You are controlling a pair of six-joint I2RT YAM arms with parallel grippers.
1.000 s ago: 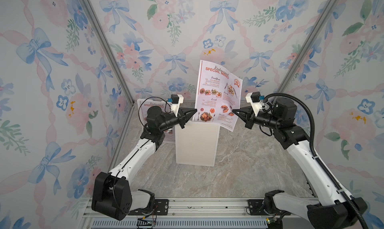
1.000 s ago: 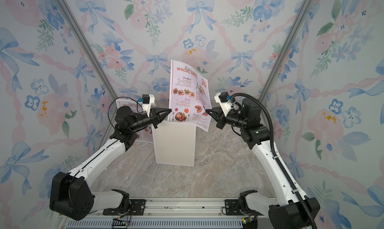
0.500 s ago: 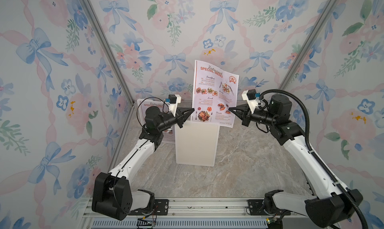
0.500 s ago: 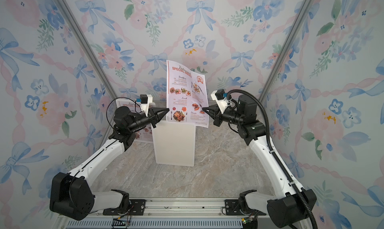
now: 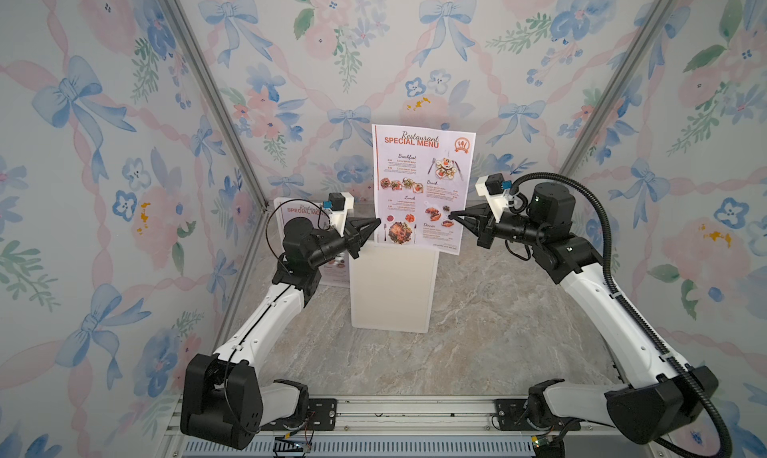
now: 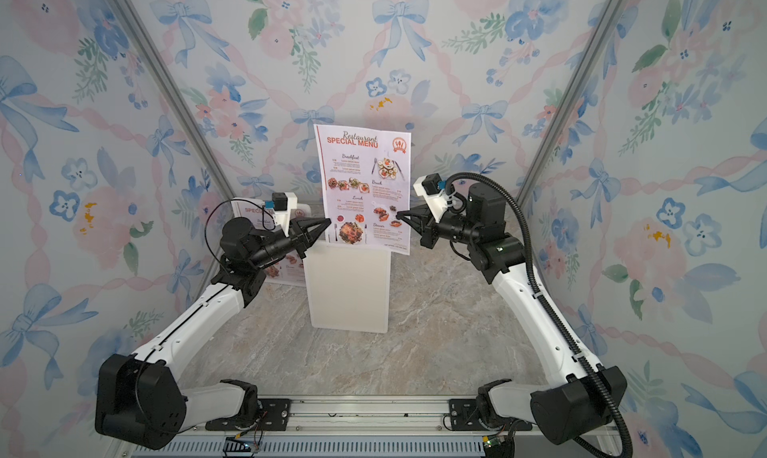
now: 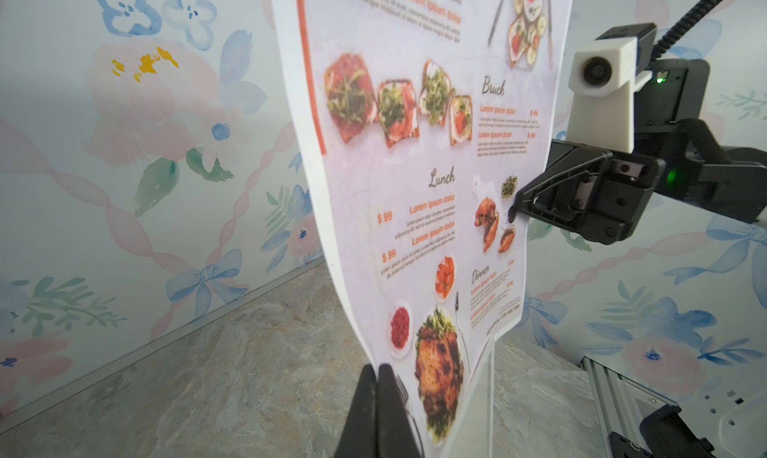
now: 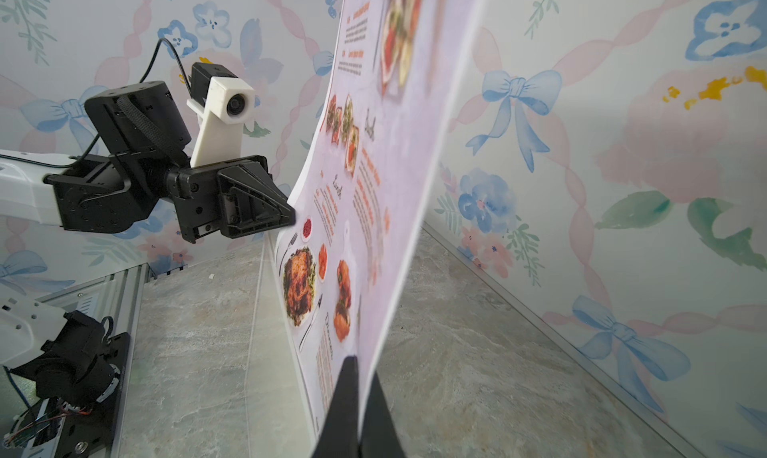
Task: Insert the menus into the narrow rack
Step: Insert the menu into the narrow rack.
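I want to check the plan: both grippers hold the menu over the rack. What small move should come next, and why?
Probably shift both grippers slightly left before lowering. The left gripper and right gripper pinch the menu upright, but its lower right corner hangs past the right end of the rack in both top views.

Paired overhead views, wrist views close on menu (image 7: 415, 165)

Both arms bend inward, left gripper (image 5: 377, 223) and right gripper (image 5: 453, 216) tip to tip, each clamped on an opposite edge of the menu (image 5: 419, 173).
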